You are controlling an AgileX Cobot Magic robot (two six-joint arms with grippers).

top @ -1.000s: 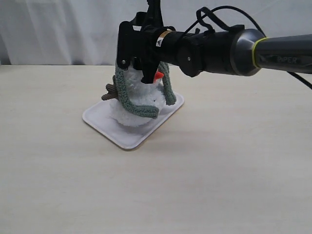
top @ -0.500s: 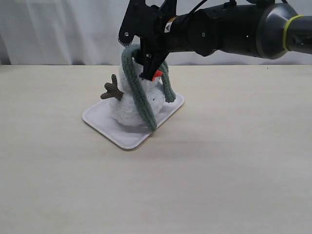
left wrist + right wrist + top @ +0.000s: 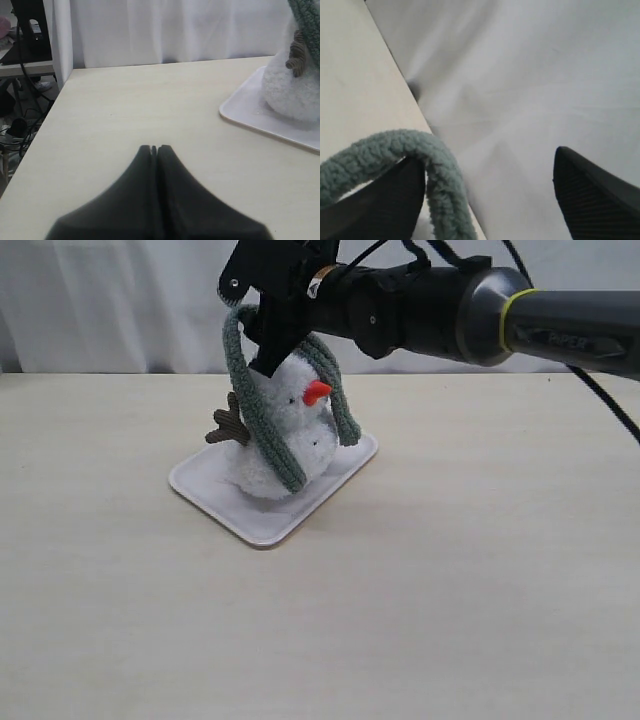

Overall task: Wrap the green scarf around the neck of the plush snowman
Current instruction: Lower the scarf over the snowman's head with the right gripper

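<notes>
A white curtain closes the far side behind a pale table. Left of centre, a white tray holds the upright plush snowman. The green scarf hangs down both sides of its head, looped over one finger of the wide-spread right gripper. The left gripper is pinched together, empty, left of the tray.

Exterior view: in front, bit above table, faces far curtain, not close.
Left wrist view: low, on left, faces far curtain, tray, snowman at right edge.
Right wrist view: high, very close to scarf, faces curtain.
All share scarf.
</notes>
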